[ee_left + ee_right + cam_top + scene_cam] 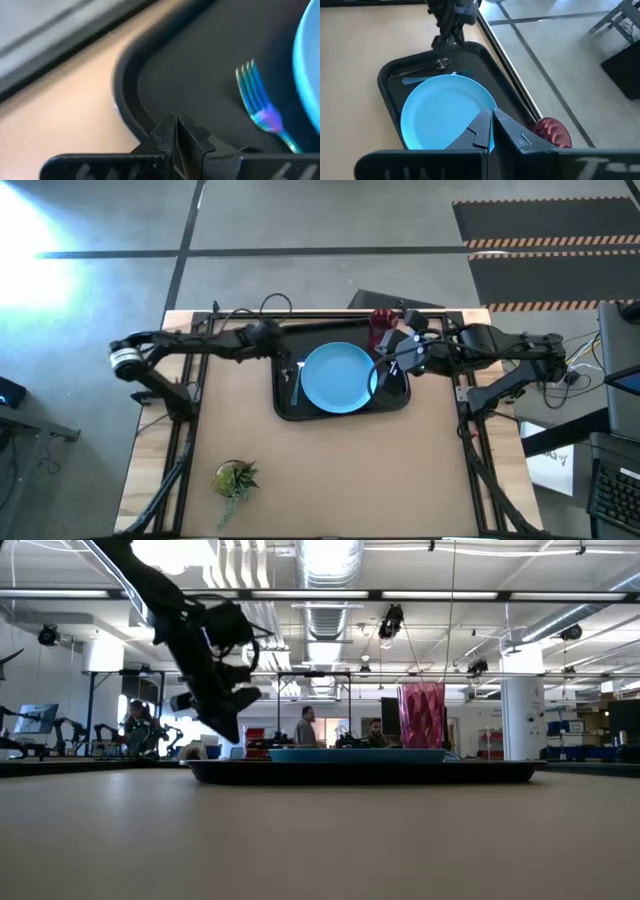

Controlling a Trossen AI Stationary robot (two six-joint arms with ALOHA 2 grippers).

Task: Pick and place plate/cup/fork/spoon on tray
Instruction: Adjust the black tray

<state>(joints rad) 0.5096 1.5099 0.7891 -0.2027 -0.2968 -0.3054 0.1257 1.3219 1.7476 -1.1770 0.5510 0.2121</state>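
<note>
The black tray [285, 408] lies at the middle of the table's far edge and carries the light-blue plate [337, 377]. Left of the plate lies the fork [296, 383], also seen in the left wrist view [260, 107]. The dark spoon [441, 63] lies on the tray beyond the fork. The dark-red cup [383, 328] stands at the tray's far right corner. My left gripper [176, 125] is shut and holds nothing, low over the tray's far left corner. My right gripper [490, 122] is shut and holds nothing, high over the plate's right edge.
A small green potted plant [235, 478] stands near the table's front left. In the low view, people and other robot stations show in the room beyond the table. Bare tabletop [340, 480] stretches from the tray to the near edge.
</note>
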